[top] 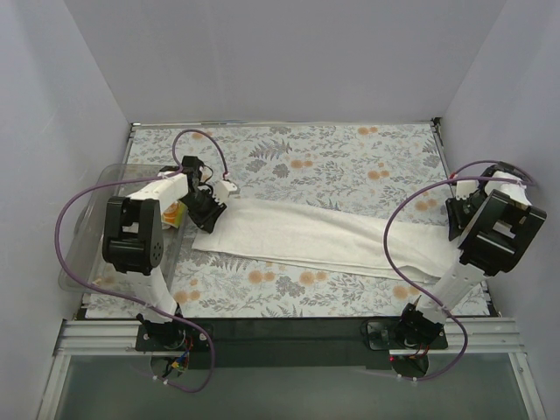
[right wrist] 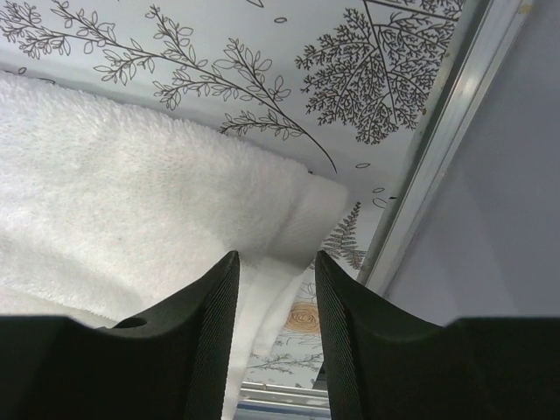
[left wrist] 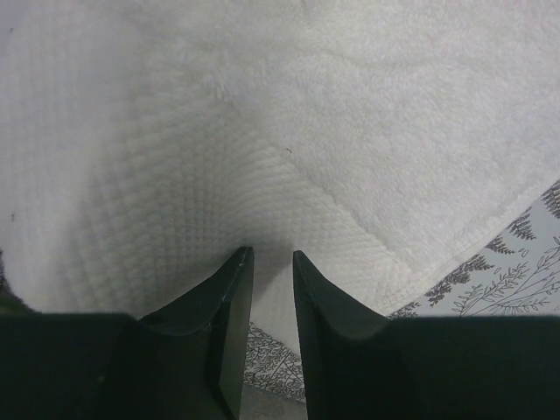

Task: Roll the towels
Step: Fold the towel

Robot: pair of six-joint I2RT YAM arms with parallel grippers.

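We see left fingers point(left wrist: 226, 297) narrowly parted over white towel point(top: 324, 238) left end. Right fingers point(right wrist: 210, 306) parted wider, loosely straddling its right corner. Towel stretched across surface point(top: 350, 162).

No legible text, no labels or numbers, on white towel point(top: 324, 236), on fern-patterned table covering point(top: 332, 166)
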